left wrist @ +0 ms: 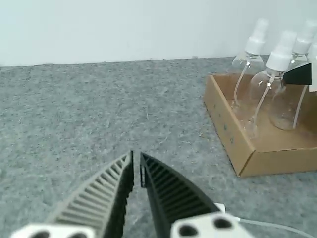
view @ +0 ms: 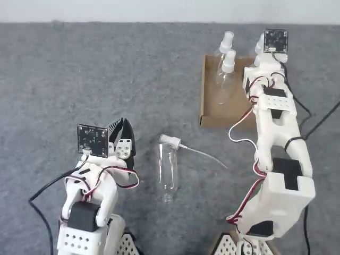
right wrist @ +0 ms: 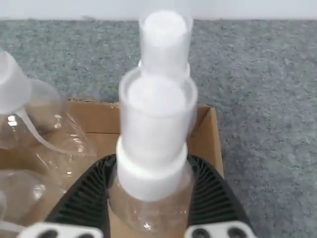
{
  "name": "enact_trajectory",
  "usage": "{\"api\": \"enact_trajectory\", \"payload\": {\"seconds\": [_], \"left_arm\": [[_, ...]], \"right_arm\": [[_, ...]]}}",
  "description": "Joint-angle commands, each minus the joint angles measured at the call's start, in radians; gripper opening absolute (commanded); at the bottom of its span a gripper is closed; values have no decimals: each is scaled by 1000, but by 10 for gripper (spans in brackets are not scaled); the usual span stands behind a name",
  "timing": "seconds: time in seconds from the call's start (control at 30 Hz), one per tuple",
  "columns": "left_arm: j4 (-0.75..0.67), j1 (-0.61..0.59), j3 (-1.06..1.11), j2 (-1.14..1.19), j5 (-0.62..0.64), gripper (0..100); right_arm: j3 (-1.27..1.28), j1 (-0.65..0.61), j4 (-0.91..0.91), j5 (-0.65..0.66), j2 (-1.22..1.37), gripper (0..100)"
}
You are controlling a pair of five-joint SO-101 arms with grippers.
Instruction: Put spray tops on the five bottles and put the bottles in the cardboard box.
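**One bottle left uncapped, rest at the box – grip notes**

Closest in: left gripper point(left wrist: 137, 159) is empty, jaws all but closed w/ just a sliver of gap, hanging over the grey carpet point(view: 64, 79). Just beside it the uncapped bottle point(view: 167, 171) lies on its side. The loose spray top point(view: 169, 140) sits right at its base, and the dip tube point(view: 204, 155) trails off outside the bottle.

IMO that bottle is thin clear plastic: v light, slick and squashy, so it'll prob roll or dent. I'd grab it round the body near the shoulder, and take the top by its collar, not the floppy tube.

Further out, right gripper point(right wrist: 152, 171) is clamped round the shoulder of a capped bottle point(right wrist: 148, 210), upright over the cardboard box point(right wrist: 208, 124). Can't tell if it's touching the box floor. Other bottles point(left wrist: 247, 64) w/ tops on stand in the box beyond.

Labels/writing: none I can read on bottles or box.
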Motion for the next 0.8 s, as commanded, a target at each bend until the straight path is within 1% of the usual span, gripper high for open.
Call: {"api": "enact_trajectory", "payload": {"seconds": [0.0,0.17,0.3,0.37,0.77], "left_arm": [[-31,-5,-13,3,-5,11],[-31,-5,-13,3,-5,11],[-31,-5,-13,3,-5,11],[-31,-5,-13,3,-5,11],[-31,-5,-13,3,-8,11]], "right_arm": [[-5,-8,5,-5,-16,11],[-3,-8,5,-3,-16,24],[-2,-8,7,-3,-15,112],[-2,-8,7,-3,-15,135],[-2,-21,8,-3,-16,139]]}}
